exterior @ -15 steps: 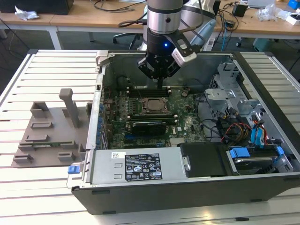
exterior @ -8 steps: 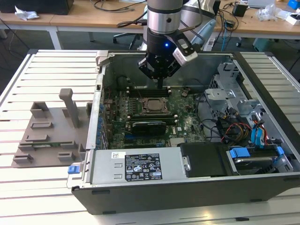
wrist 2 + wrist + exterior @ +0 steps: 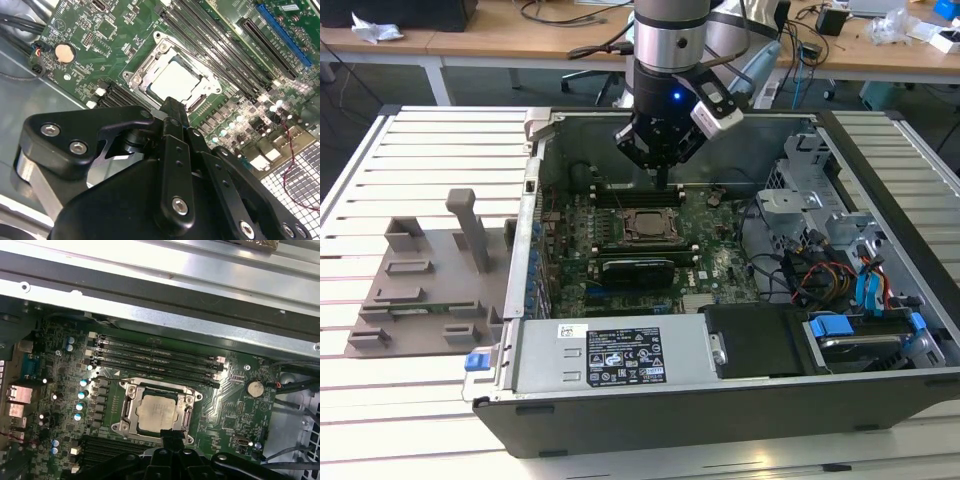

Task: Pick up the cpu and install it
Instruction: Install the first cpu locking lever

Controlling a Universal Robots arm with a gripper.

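Note:
The cpu (image 3: 645, 222) (image 3: 175, 80) (image 3: 157, 412), a flat square chip with a silver-grey top, lies inside the metal socket frame (image 3: 142, 70) (image 3: 131, 412) on the green motherboard (image 3: 710, 262). My gripper (image 3: 660, 178) hangs just above the board, slightly behind the socket in the exterior view. In both wrist views its black fingertips (image 3: 172, 107) (image 3: 170, 436) are pressed together with nothing between them, and they end beside one edge of the chip. The gripper holds nothing.
The motherboard sits in an open computer case (image 3: 620, 420) lying on a slatted table. Memory slots (image 3: 155, 357) run along both sides of the socket. A drive cage and cables (image 3: 840, 270) fill the exterior view's right. A grey fixture plate (image 3: 420, 285) lies outside the case.

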